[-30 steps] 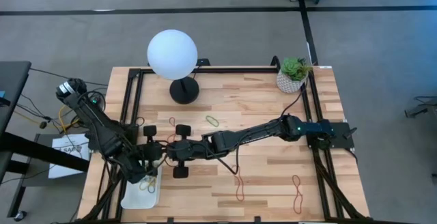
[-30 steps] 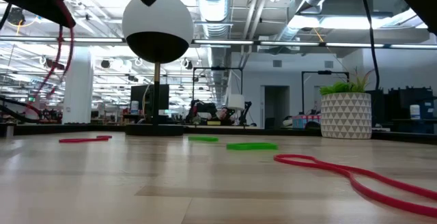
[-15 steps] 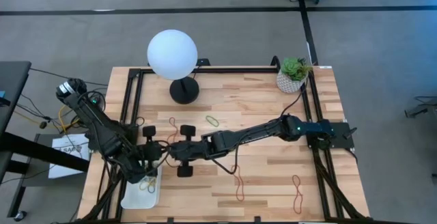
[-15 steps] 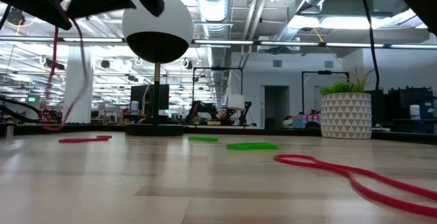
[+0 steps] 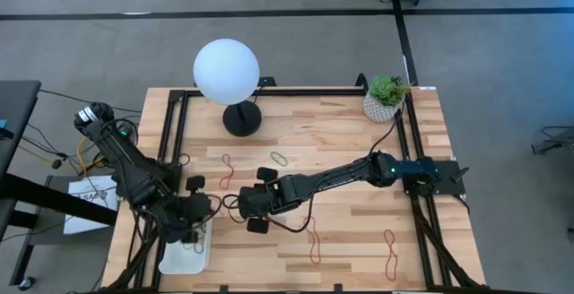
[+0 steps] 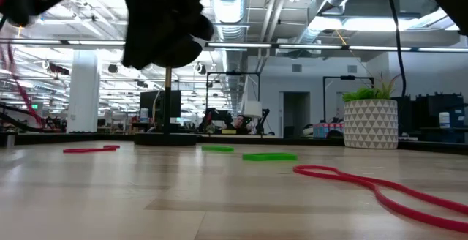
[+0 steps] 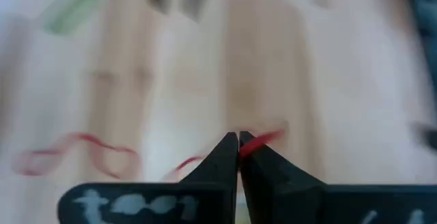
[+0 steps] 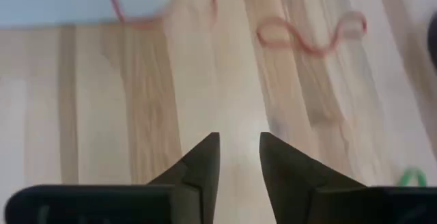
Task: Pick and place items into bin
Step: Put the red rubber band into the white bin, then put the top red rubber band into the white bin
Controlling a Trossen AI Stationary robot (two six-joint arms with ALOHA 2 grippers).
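My left gripper (image 7: 237, 141) is shut on a red rubber band (image 7: 263, 138) and sits at the table's near left (image 5: 195, 213), just above the white bin (image 5: 178, 258). The same band hangs at the left edge of the low view (image 6: 9, 64). My right gripper (image 8: 239, 145) is open with nothing between its fingers; it hovers over bare wood right of the left gripper (image 5: 254, 206). More bands lie flat on the table: red ones (image 5: 226, 170) (image 5: 316, 240) (image 5: 390, 251) and a green one (image 5: 281, 159). My left gripper pinches the red band between its two fingertips, with a short piece of strand (image 7: 258, 140) sticking out beside them. The fingers slant down from the table's left. The band (image 6: 9, 64) is lifted clear of the table and hangs slack below the gripper.
A white globe lamp (image 5: 227, 72) on a dark foot stands at the far middle, and a potted plant (image 5: 386, 97) at the far right corner. Black frame rails (image 5: 170, 142) run along the table's left and right sides. Bare wood lies at the near middle.
My right gripper has drawn back from the left gripper toward the table's right and tipped further down. My left gripper has turned and moved a little toward the table's near side. The red band, which hung near the lamp in the low view, has swung toward that picture's left edge.
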